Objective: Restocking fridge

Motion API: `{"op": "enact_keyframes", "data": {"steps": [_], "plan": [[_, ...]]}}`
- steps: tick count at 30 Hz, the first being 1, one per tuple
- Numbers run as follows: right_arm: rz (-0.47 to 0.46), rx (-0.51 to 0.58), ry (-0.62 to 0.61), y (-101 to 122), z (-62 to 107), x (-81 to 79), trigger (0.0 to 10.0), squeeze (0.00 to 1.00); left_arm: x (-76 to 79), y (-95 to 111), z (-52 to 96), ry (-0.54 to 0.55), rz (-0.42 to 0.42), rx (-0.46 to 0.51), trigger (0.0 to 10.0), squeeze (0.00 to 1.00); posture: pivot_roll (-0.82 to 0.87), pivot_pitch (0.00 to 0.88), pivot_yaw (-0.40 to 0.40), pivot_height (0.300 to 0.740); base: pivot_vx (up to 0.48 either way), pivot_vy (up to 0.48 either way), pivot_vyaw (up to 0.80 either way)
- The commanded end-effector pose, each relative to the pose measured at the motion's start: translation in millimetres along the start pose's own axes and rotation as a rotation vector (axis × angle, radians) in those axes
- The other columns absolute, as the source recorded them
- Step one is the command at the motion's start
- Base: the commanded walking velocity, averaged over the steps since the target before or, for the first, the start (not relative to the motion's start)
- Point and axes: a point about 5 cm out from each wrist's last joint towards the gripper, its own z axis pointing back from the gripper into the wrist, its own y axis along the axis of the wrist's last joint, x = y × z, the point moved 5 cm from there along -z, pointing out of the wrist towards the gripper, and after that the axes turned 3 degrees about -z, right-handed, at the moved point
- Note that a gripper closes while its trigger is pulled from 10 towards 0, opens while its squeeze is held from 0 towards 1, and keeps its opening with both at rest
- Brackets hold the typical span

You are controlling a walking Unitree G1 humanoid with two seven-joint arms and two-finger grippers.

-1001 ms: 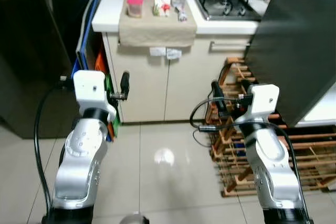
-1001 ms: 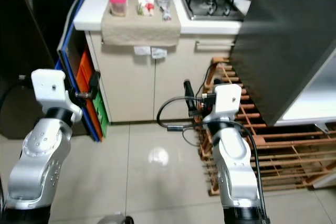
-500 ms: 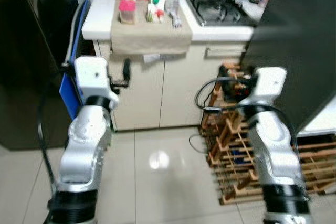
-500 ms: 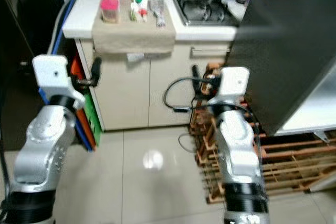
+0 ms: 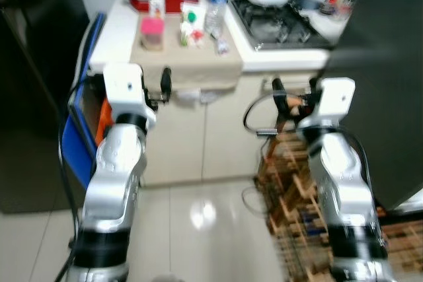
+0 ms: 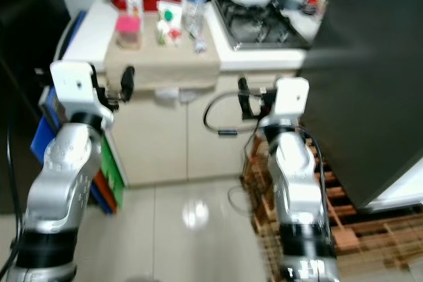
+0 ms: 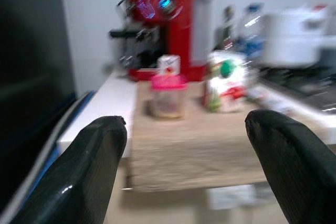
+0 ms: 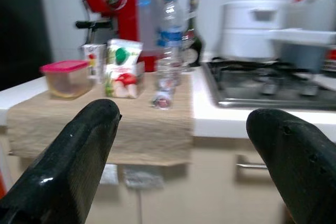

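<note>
— Closer now: the counter (image 5: 119,28) looms larger than a second ago, both arms raised toward it.
— And the grippers?
— Left gripper (image 7: 184,166) and right gripper (image 8: 184,166) both spread wide, empty, short of the counter.
— The goods?
— Pink-lidded container (image 5: 151,33), carton (image 5: 192,24) and water bottle (image 5: 215,1) stand on the beige cloth (image 5: 188,64), far side, left of the stove (image 5: 281,23).

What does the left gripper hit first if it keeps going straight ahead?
Probably the beige cloth hanging over the counter edge. The left gripper, open, points at it, with the pink-lidded tub just above and behind. Depth is unclear in the blur.
</note>
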Motion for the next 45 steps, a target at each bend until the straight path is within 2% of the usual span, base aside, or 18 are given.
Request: {"op": "enact_keyframes", "data": {"steps": [1,9,16,28,30,32,33,34,35,40,42,43,45], "plan": [[0.008,0.01,-0.031,3.1,0.0,13.6,10.0,0.0,10.4,3.3,-2.3,-0.023,0.009,0.013,10.0,0.0,-0.02,0.0,-0.018,0.74,0.48,0.0,0.0],[0.008,0.01,-0.024,3.3,-1.8,11.6,10.0,0.0,9.5,1.8,-2.2,-0.022,0.041,0.005,10.0,0.0,-0.01,0.0,-0.017,0.74,0.479,0.0,0.0],[0.011,0.016,-0.021,5.1,-3.9,11.0,10.0,0.0,9.0,2.4,-3.0,-0.023,0.037,0.009,10.0,0.0,-0.01,0.0,-0.017,0.74,0.467,0.0,0.0],[-0.018,0.073,0.005,28.0,-23.5,1.2,10.0,0.0,7.9,7.0,-5.4,-0.016,0.026,0.03,10.0,0.0,-0.01,0.0,-0.014,0.74,0.434,0.11,0.0],[-0.036,0.053,0.014,31.6,-34.1,-3.2,10.0,0.0,2.1,8.4,-6.3,0.028,-0.022,0.041,10.0,0.0,0.0,0.0,-0.013,0.74,0.189,0.146,0.0],[-0.043,0.038,0.017,32.2,-38.3,-5.1,10.0,0.0,1.4,8.9,-6.4,0.031,-0.022,0.044,10.0,0.0,0.0,0.0,-0.013,0.74,0.0,0.0,0.0],[-0.062,-0.008,0.008,31.8,-49.1,-7.5,10.0,0.0,1.6,9.4,-6.3,0.029,-0.01,0.045,10.0,0.0,0.0,0.0,-0.014,0.74,0.0,0.0,0.0],[-0.062,-0.008,0.008,31.8,-49.1,-7.5,10.0,0.0,1.6,9.4,-6.3,0.029,-0.01,0.045,10.0,0.0,0.0,0.0,-0.014,0.74,0.0,0.0,0.0],[-0.086,-0.038,-0.005,31.4,-56.5,-8.3,10.0,0.0,2.0,9.6,-6.0,0.028,-0.007,0.045,10.0,0.0,0.0,0.0,-0.014,0.74,0.0,0.0,0.0],[-0.112,-0.074,-0.026,27.7,-62.5,-7.7,10.0,0.0,2.2,9.8,-5.5,0.028,-0.005,0.044,10.0,0.0,0.0,0.0,-0.016,0.74,0.0,0.0,0.0],[-0.143,-0.127,-0.05,20.6,-68.9,-7.9,10.0,0.0,2.2,10.2,-4.9,0.028,0.001,0.046,10.0,0.0,0.01,0.0,-0.02,0.74,0.0,0.0,0.0],[-0.143,-0.127,-0.05,20.6,-68.9,-7.9,10.0,0.0,2.2,10.2,-4.9,0.028,0.001,0.046,10.0,0.0,0.01,0.0,-0.02,0.74,0.0,0.0,0.0],[-0.131,-0.196,-0.089,10.0,-74.2,-5.9,10.0,0.0,0.6,11.9,-3.9,0.032,0.003,0.053,10.0,0.0,0.02,0.0,-0.027,0.74,0.0,0.0,0.0]]}}
